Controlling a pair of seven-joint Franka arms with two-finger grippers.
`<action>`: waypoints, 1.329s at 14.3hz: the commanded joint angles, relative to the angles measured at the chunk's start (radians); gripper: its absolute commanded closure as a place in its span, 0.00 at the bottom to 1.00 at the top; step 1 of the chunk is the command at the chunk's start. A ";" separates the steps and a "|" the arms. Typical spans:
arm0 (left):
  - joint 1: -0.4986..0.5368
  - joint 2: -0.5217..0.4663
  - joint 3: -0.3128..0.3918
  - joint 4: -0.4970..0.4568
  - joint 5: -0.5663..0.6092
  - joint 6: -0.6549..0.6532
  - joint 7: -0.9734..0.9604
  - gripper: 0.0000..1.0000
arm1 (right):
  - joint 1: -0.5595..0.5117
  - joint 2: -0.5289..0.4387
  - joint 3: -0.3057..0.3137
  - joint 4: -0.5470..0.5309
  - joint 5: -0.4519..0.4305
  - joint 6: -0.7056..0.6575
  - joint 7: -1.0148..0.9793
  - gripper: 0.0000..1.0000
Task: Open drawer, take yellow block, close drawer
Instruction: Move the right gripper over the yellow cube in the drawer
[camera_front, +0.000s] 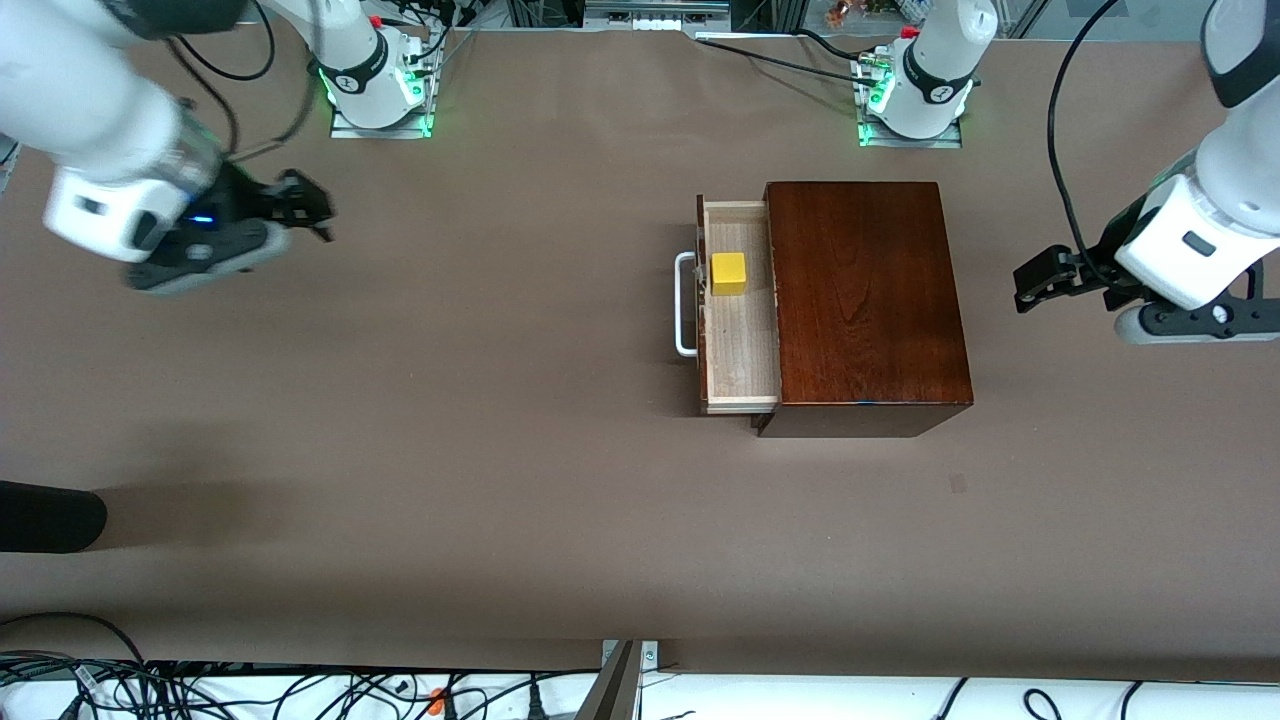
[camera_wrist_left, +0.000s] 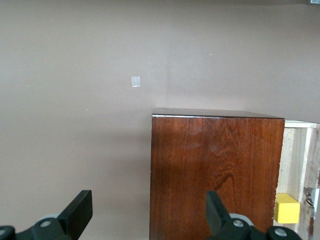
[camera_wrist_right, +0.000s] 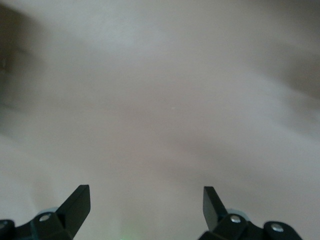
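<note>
The drawer (camera_front: 741, 305) of the wooden box (camera_front: 865, 305) stands pulled out toward the right arm's end of the table (camera_front: 450, 450), the yellow block (camera_front: 729, 273) lying inside it near the white handle (camera_front: 684, 304). The right gripper (camera_front: 300, 208) hangs with jaws spread and empty above that end; the left gripper (camera_front: 1040, 278), likewise released, waits beside the box

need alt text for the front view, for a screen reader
A dark wooden box sits on a brown table with its drawer pulled open toward the right arm's end, a yellow block inside near the white handle. Both hands are open and empty: the right hand over bare table, the left hand beside the box.
</note>
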 joint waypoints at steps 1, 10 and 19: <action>0.010 -0.137 -0.007 -0.181 0.005 0.075 0.021 0.00 | 0.116 0.035 0.032 0.031 0.008 -0.029 -0.020 0.00; 0.026 -0.165 -0.017 -0.214 0.048 0.046 0.116 0.00 | 0.572 0.414 0.037 0.335 -0.101 0.210 -0.212 0.00; 0.027 -0.164 -0.016 -0.214 0.040 0.040 0.115 0.00 | 0.632 0.598 0.043 0.451 -0.097 0.336 -0.453 0.00</action>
